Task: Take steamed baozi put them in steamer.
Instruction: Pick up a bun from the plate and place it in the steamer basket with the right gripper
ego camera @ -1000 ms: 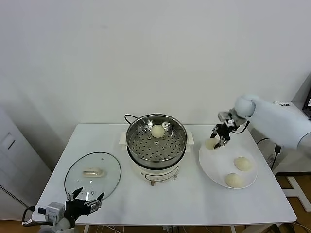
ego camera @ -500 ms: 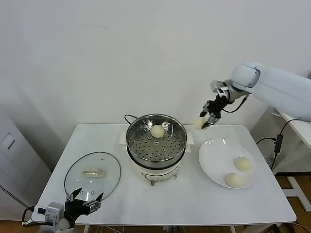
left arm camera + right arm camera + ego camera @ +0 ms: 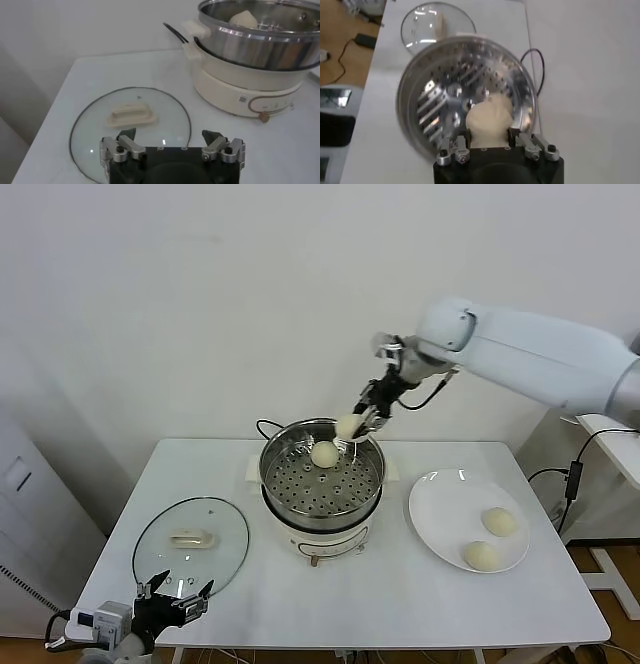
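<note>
- Four steamed baozi in all: one (image 3: 324,454) lies on the perforated floor of the steamer, toward its far side; one (image 3: 349,426) is gripped in the right hand (image 3: 358,429) above the steamer's far rim; two sit on the plate, one farther (image 3: 499,522) and one nearer (image 3: 482,555).
- One steamer (image 3: 322,496), at the middle of the worktop (image 3: 400,604).
- One white plate (image 3: 440,509), on the right.
- One glass lid (image 3: 190,542), lying flat on the left.
- Two hands: the right one over the steamer, the left hand (image 3: 172,602) at the near left edge, fingers spread.
- One black cord (image 3: 266,425), behind the steamer.
</note>
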Tool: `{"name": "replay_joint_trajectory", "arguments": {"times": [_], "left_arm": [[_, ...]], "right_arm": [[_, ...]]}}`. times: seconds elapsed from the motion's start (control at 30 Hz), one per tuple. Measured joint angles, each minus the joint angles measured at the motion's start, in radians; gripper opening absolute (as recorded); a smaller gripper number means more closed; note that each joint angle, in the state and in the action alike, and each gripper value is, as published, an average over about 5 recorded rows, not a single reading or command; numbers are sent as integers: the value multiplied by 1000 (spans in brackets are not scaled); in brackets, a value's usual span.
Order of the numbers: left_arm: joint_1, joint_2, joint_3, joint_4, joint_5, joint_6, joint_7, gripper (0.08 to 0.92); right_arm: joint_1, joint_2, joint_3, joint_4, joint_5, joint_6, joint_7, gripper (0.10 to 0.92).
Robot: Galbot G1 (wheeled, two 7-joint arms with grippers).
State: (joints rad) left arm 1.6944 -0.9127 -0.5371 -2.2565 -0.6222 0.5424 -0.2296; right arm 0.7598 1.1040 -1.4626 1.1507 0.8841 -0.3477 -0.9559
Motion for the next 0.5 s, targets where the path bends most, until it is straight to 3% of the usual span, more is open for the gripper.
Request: {"name": "replay_joint_trajectory", "arguments": {"times": [0.5], "left_arm": [[27,-17,-13,-12,12,-4,0,823]], "right_arm": [[-138,152,33,-36,1,-72,112,467]]}}
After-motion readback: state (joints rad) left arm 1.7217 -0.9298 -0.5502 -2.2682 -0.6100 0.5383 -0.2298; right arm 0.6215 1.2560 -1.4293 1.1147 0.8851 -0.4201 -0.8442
